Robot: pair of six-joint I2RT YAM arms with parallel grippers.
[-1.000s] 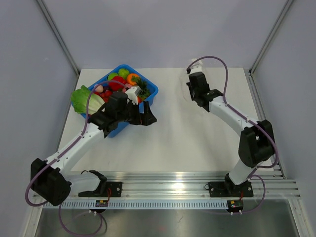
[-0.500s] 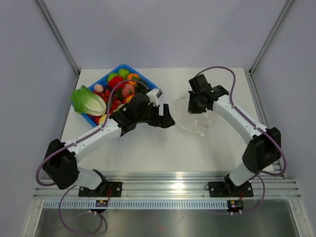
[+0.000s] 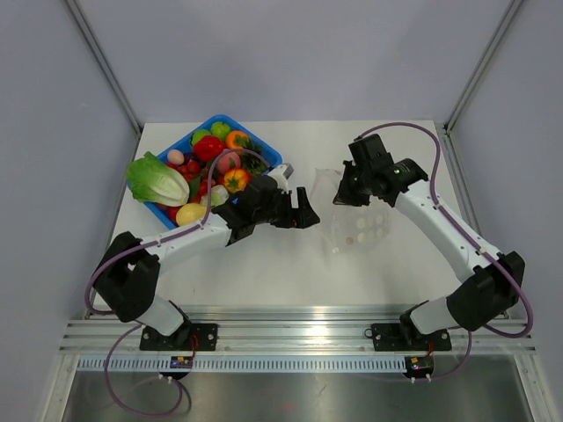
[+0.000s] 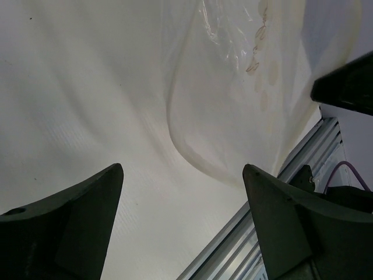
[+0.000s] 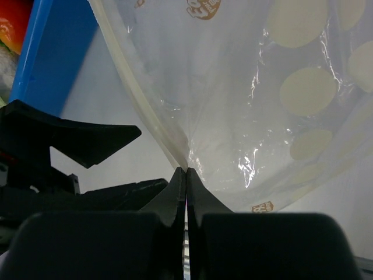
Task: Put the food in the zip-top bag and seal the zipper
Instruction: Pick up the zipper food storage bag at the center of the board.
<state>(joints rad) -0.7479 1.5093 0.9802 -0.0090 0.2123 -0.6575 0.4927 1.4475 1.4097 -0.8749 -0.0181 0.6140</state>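
Brown logos (image 5: 203,7) on the zip-top bag (image 5: 233,116) seem unreadably blurred

Zip-top bag (image 3: 356,220): clear crinkly pouch, pale round dots, small brown printed marks. One edge pinched between closed fingers of my right gripper (image 5: 186,175); rest sags onto white table (image 3: 281,264), right of centre.

Zipper (image 5: 129,81): thin whitish strip along bag edge, running down to pinch point. Sealed or not, cannot tell.

Food (image 3: 215,167): glossy toy produce heaped in blue bin (image 3: 271,156), far left, well apart from bag. Red, orange, yellow, green pieces; green lettuce (image 3: 157,178) overhangs bin's left rim.
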